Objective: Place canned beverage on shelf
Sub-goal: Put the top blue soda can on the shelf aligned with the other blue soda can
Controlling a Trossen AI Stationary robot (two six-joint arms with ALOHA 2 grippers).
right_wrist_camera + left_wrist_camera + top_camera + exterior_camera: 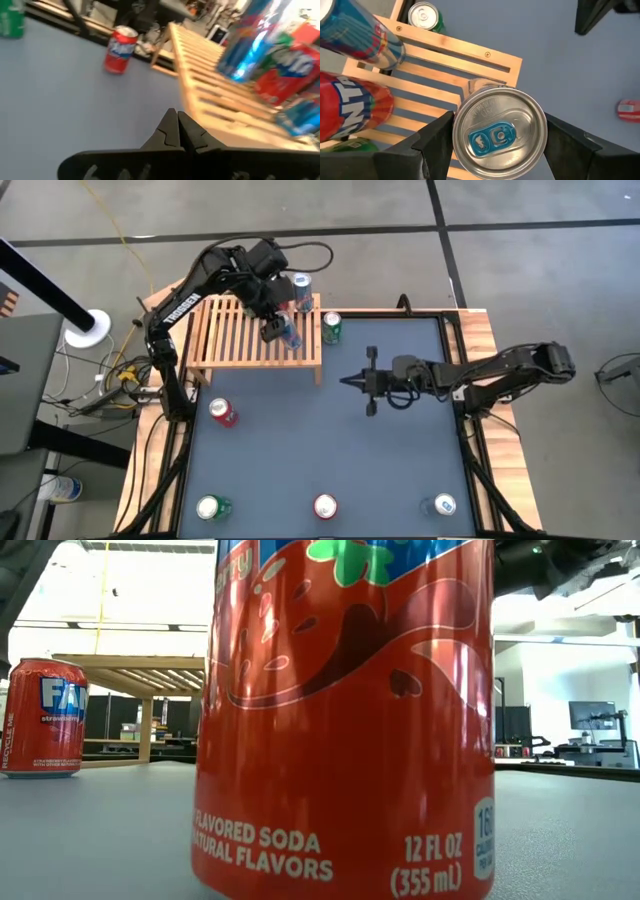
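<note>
The left gripper (497, 145) is clamped on a can (497, 132) over the shelf (235, 335); neighbouring cans (301, 285) could be toppled if crowded, while the right gripper (352, 380) waits pressed together.

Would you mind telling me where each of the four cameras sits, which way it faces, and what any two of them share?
High view: above the table, looking straight down; both arms show, left gripper over the shelf, right gripper mid-table.
Low view: at tabletop height, looking level across; a red can fills it.
Left wrist view: looking down past its fingers onto a gripped can.
Right wrist view: looking across past its shut gripper toward the shelf.
Shared: the shelf shows in all four.
</note>
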